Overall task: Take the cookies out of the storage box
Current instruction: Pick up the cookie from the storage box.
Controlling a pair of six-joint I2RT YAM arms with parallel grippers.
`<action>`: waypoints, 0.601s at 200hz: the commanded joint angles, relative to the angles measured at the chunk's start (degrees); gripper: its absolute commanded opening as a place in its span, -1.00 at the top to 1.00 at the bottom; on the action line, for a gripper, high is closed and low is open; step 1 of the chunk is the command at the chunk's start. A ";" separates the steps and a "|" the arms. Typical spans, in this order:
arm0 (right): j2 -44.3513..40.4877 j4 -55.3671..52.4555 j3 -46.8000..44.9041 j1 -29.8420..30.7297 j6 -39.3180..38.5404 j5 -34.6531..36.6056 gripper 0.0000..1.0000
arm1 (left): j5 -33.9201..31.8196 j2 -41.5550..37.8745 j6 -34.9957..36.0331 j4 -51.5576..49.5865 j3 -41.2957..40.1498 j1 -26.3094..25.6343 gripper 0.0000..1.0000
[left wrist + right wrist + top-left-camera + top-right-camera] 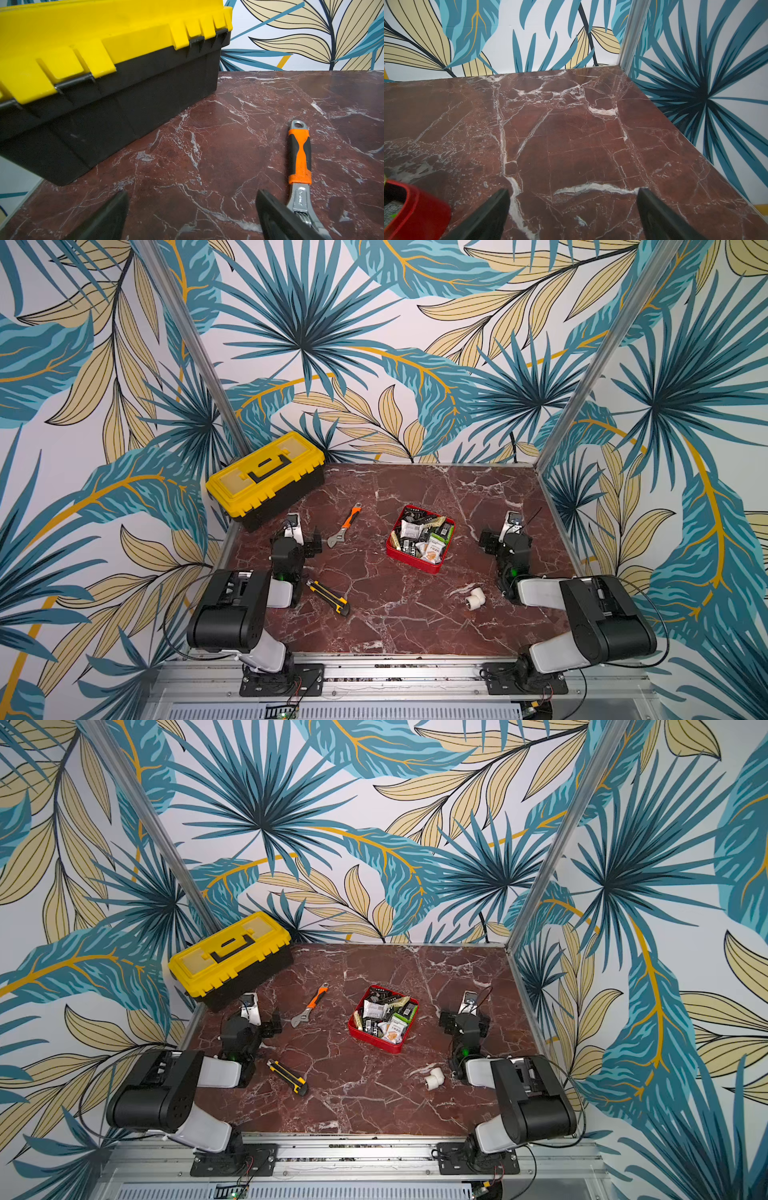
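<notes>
The storage box [411, 562] [376, 1043] is a shallow red tray near the table's middle in both top views. It is heaped with cookies [422, 536] [384, 1017] in black, green, white and cream wrappers. My left gripper [297, 539] [192, 207] rests low at the table's left, well apart from the box, open and empty over bare marble. To the right of the box my right gripper [507, 537] [573, 205] is also open and empty. In the right wrist view a red corner of the box [425, 209] shows beside one finger.
A yellow-lidded black toolbox [266, 479] [104, 83] stands at the back left. An orange-handled wrench [344, 526] [299, 158] lies between my left gripper and the box. A yellow-black utility knife [328, 597] and a white pipe elbow [473, 597] lie nearer the front.
</notes>
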 commanded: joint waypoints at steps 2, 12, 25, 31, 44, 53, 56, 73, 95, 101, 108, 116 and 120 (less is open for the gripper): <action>0.55 1.07 0.72 -0.29 -0.70 0.04 -0.99 | -0.19 0.33 0.30 1.02 2.37 0.55 -1.00; 0.55 1.10 0.76 -0.26 -0.63 0.09 -0.99 | -0.18 0.33 0.36 1.03 2.37 0.56 -1.00; 0.55 1.14 0.72 -0.27 -0.65 0.05 -0.99 | -0.18 0.33 0.35 0.98 2.37 0.53 -1.00; 0.55 1.08 0.73 -0.29 -0.64 0.04 -0.99 | -0.18 0.35 0.31 0.95 2.37 0.56 -1.00; 0.58 1.09 0.73 -0.29 -0.68 0.04 -0.99 | -0.06 0.30 0.34 0.74 2.54 0.56 -1.00; 0.62 1.13 0.72 -0.29 -0.67 0.09 -0.99 | 0.31 0.26 0.14 0.34 2.64 0.77 -1.00; 0.56 1.07 0.73 -0.24 -0.65 0.11 -0.99 | 0.46 0.25 0.10 0.33 2.70 0.86 -1.00; 0.55 1.11 0.75 -0.29 -0.65 0.04 -0.99 | 0.51 0.24 0.10 0.33 2.64 0.94 -1.00; -0.15 2.67 -0.25 -0.20 -0.76 0.93 -0.99 | 1.50 0.27 0.48 1.70 1.83 0.99 -1.00; -1.20 2.95 -0.82 -0.20 -0.71 1.30 -0.99 | 2.36 0.25 1.04 3.49 1.01 0.84 -1.00; -2.92 2.40 -1.40 -0.20 -0.71 1.47 -0.99 | 2.42 0.05 1.27 5.68 -0.15 0.68 -1.00; -5.60 0.11 -1.57 -0.16 -1.22 1.26 -0.99 | 2.01 -0.43 1.41 8.35 -1.60 0.35 -1.00; -7.25 -2.37 -1.28 -0.10 -1.05 1.25 -0.99 | 1.81 -0.93 1.41 9.26 -2.30 0.23 -1.00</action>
